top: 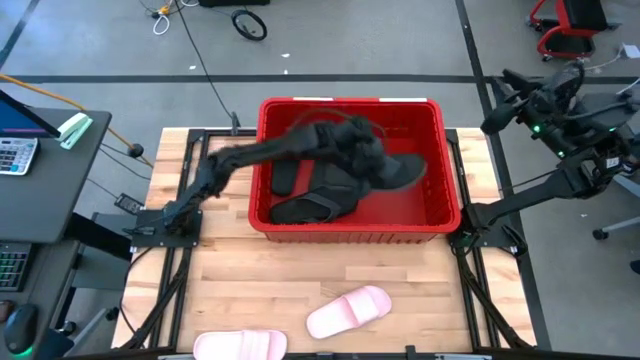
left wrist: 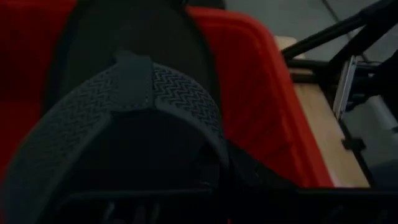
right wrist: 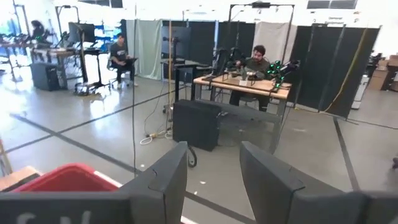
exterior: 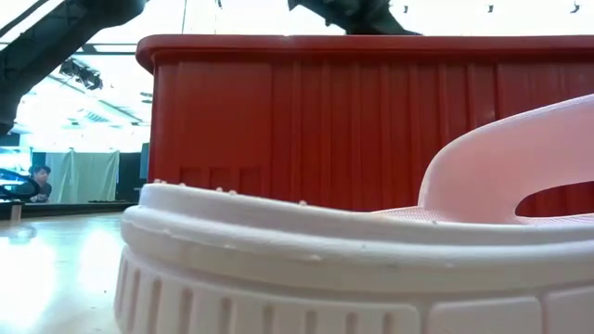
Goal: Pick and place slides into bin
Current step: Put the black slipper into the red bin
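We log the wooden slatted table (top: 240, 290) first, then the large rectangular red plastic bin (top: 262, 160) with its thick rim, standing at the table's far middle. In the low view its ribbed red wall (exterior: 353, 130) fills the background.

The left arm reaches from its base at the table's left edge across the bin rim, and the left gripper (top: 385, 165) hangs over the bin's interior, its claw clamped on a black wide-strap slide (top: 405, 172) held above the bin floor. In the left wrist view we see that slide's zigzag-textured strap (left wrist: 155, 93) close to the lens, red wall behind.

The right arm is parked off the table's right side, raised; the right gripper (right wrist: 214, 180) points out at the room, fingers (right wrist: 165, 177) apart with a clear gap.

On the bin floor we count at least two more black slides: one wide-strap slide (top: 305, 207) near the front wall, and another black slide (top: 286, 178) beside it toward the left wall.

Two pale pink wide-strap slides remain on the table: one (top: 348, 310) in front of the bin, the other (top: 240, 346) at the near edge, left of it. One pink slide (exterior: 371, 260) sits right in front of the low camera.

People sit at desks in the room beyond.
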Tool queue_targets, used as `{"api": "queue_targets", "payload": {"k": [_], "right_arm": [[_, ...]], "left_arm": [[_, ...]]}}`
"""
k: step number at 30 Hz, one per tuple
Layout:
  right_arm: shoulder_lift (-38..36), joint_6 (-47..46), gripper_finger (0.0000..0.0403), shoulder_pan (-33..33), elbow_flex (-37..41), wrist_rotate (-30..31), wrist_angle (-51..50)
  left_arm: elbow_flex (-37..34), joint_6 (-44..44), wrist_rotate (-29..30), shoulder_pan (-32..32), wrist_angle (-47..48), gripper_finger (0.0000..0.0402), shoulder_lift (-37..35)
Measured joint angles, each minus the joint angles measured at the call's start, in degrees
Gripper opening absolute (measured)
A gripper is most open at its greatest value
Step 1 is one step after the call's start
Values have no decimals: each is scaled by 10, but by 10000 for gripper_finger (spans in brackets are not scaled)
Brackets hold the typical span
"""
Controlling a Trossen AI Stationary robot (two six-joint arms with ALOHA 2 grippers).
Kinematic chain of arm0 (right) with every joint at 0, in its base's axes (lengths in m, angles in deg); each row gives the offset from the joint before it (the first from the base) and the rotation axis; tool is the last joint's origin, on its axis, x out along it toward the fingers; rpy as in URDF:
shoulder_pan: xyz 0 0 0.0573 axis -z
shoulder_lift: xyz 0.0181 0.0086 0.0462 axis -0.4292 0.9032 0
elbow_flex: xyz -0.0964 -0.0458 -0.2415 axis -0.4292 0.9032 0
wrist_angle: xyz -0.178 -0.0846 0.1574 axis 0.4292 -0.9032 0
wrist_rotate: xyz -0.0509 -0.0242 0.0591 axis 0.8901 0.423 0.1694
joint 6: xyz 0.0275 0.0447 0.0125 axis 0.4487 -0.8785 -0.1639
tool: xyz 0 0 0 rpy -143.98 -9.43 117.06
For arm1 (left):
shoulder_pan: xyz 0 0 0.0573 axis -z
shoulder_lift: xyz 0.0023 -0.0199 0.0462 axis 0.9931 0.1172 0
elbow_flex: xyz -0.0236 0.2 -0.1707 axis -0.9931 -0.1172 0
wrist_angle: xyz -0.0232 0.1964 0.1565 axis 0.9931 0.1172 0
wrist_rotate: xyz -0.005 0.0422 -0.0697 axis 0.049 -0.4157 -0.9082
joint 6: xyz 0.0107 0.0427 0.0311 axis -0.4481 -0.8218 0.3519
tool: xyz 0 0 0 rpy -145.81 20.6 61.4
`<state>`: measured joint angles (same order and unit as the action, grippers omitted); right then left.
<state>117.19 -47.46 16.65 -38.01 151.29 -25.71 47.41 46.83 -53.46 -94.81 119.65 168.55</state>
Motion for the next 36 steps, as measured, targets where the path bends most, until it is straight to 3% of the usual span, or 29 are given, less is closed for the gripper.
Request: {"api": "queue_targets", "payload": {"k": [10,15,32,36], "right_arm": [[14,-153,153,0,0,-89,-123],[22,-219,153,0,0,-134,-177],[44,-225,153,0,0,-166,-183],[44,-222,153,0,0,-166,-183]], "left_arm": [[0,86,43,64,-105,6,110],[4,118,32,80,-152,6,151],[2,160,36,66,-151,37,169],[3,126,51,57,-100,15,168]]}}
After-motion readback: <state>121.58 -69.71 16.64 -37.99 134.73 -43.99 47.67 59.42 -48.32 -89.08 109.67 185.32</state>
